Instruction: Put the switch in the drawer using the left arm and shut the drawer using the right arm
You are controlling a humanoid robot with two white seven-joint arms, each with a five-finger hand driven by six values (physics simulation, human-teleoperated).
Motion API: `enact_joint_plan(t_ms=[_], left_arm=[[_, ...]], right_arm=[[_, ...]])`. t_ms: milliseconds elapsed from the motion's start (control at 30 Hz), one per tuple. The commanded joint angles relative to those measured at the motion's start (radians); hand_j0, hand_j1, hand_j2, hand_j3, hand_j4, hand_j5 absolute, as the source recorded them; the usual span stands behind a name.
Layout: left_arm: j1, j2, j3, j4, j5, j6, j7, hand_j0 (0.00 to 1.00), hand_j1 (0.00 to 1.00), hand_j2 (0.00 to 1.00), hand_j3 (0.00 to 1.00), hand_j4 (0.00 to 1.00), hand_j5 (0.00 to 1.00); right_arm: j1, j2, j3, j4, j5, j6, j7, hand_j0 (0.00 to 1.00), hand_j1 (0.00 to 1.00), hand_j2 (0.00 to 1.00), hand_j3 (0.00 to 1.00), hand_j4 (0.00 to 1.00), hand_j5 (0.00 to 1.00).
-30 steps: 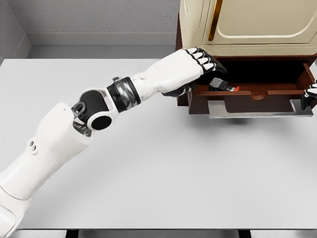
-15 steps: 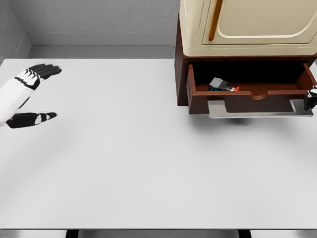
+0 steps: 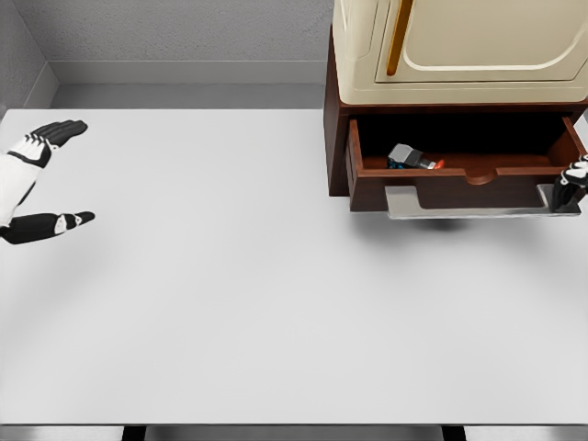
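Note:
The switch (image 3: 411, 157), a small grey and black block with a red tip, lies inside the open brown drawer (image 3: 469, 179) at its left part. A metal handle (image 3: 478, 203) runs along the drawer's front. My left hand (image 3: 35, 180) hovers at the far left edge of the table, fingers spread, holding nothing. Only a few fingertips (image 3: 571, 175) of my right hand show at the right edge, beside the handle's right end.
The drawer belongs to a dark wood cabinet (image 3: 336, 138) with a cream appliance (image 3: 459, 46) on top, standing at the back right of the white table (image 3: 276, 303). A grey wall lies behind.
My left hand let go of the switch in the drawer and drew back to the far left edge. The right hand's fingertips shifted slightly at the handle's right end.

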Motion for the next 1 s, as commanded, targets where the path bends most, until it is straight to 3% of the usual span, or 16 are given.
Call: enact_joint_plan(t_ms=[0,467,967], left_arm=[[0.000,-0.008,0.001,-0.001,0.007,0.002,-0.007,1.00,1.00,1.00,1.00,1.00,1.00],[0.000,-0.009,0.001,-0.001,0.008,0.002,-0.007,1.00,1.00,1.00,1.00,1.00,1.00],[0.000,-0.012,0.000,-0.001,0.008,0.002,-0.007,1.00,1.00,1.00,1.00,1.00,1.00]], right_arm=[[0.000,0.010,0.003,-0.003,0.004,0.000,0.002,0.20,0.20,0.20,0.20,0.20,0.20],[-0.031,0.041,0.017,0.007,0.029,0.000,0.025,0.21,0.21,0.21,0.21,0.21,0.21],[-0.160,0.098,0.104,0.033,0.038,0.000,0.088,0.21,0.21,0.21,0.21,0.21,0.21]])
